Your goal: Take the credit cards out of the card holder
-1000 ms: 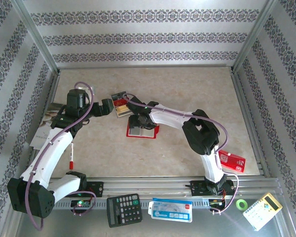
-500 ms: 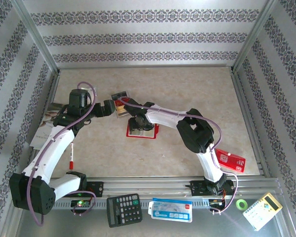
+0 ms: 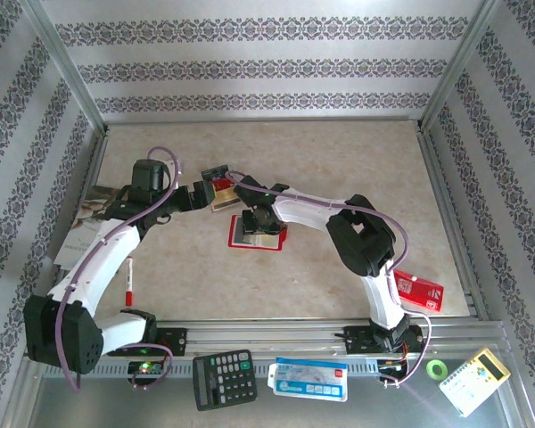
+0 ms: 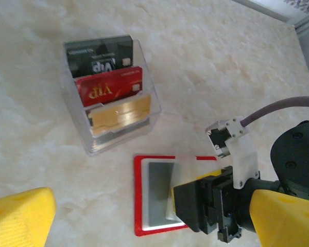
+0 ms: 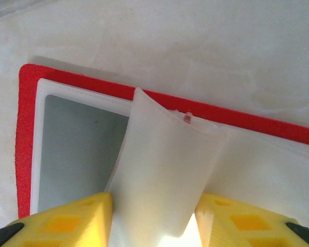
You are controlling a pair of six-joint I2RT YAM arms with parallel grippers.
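Our right arm stretches far over the table and bends down. Our right gripper (image 5: 153, 206) sits low on the card holder (image 5: 24, 139). Its yellow fingers (image 5: 67, 221) squeeze a pale pocket flap (image 5: 165, 164) of the holder from both sides. The card holder lies open and flat in the middle of the table, red at the edge and grey inside. Our left gripper (image 3: 199, 194) is spread wide, just beside a clear stand (image 4: 90, 146). Three credit cards (image 4: 110, 87) stand in it: black, red and gold.
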